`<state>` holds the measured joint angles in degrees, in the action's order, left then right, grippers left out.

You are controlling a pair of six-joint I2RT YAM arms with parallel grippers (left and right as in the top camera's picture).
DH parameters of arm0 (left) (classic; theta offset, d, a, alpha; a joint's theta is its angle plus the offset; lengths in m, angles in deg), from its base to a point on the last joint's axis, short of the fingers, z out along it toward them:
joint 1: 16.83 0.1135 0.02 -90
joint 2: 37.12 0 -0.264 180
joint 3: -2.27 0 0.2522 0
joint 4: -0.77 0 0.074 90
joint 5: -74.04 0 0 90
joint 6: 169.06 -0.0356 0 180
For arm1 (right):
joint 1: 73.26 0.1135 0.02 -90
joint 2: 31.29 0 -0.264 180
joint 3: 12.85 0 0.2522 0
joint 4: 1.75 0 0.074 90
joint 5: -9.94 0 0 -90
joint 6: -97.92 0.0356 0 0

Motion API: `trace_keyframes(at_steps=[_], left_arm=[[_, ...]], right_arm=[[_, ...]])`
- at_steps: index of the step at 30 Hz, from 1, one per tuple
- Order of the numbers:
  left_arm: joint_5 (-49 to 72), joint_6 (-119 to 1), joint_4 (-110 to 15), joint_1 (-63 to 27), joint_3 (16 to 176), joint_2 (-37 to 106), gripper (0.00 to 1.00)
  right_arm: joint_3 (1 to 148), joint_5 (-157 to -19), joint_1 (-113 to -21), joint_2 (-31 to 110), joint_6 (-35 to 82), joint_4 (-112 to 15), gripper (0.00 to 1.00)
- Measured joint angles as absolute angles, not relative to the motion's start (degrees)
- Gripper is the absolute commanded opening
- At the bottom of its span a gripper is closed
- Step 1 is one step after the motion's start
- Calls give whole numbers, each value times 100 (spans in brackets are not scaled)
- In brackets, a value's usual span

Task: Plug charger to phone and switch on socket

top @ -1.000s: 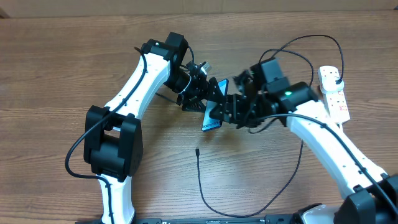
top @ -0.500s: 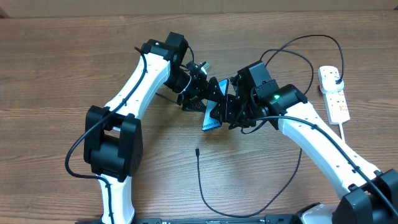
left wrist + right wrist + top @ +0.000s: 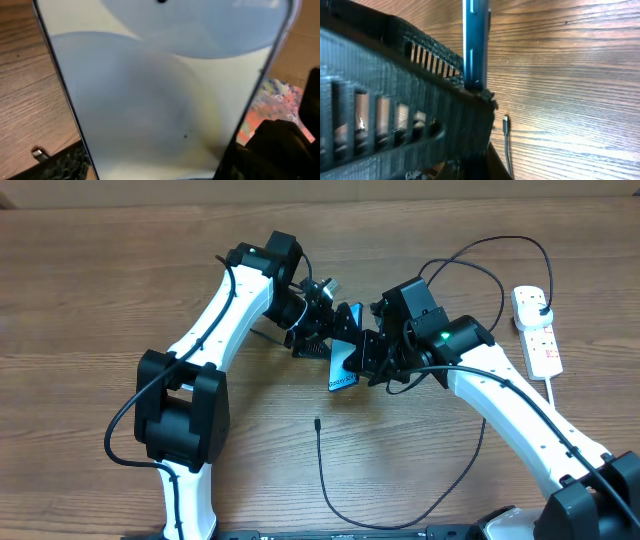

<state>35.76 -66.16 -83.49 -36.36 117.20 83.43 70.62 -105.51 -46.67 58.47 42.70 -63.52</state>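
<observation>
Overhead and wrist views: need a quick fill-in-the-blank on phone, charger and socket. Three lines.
1. The charger's plug tip lies on the ____, not in the phone.
2. The phone's screen fills the ____ wrist view.
3. The socket lies at the far ____ of the overhead view.
Missing words: table; left; right.

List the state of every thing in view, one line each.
Slim smartphone with light blue screen, held up on edge, no cable in it.
Thin black charger cable, tip loose on the table.
White power strip, switch position unreadable.
Left gripper, flanking the smartphone; grip unclear.
Right gripper, shut on the smartphone.
</observation>
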Motion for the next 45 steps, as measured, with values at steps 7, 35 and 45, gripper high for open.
trace_keyframes(at_steps=[7, 35, 45], left_arm=[[3607, -6620, -8270, -3636, 11720, 8343, 94], [6887, -7877, -7599, -3207, 13103, 8354, 62], [7008, -7634, -7684, -3157, 13844, 8354, 52]], right_arm=[[7062, -10614, -4709, 5858, 4238, -6437, 4], [7154, -13873, -5978, 5657, 3571, -4398, 4], [7189, -14590, -6112, 5598, 3534, -3736, 4]])
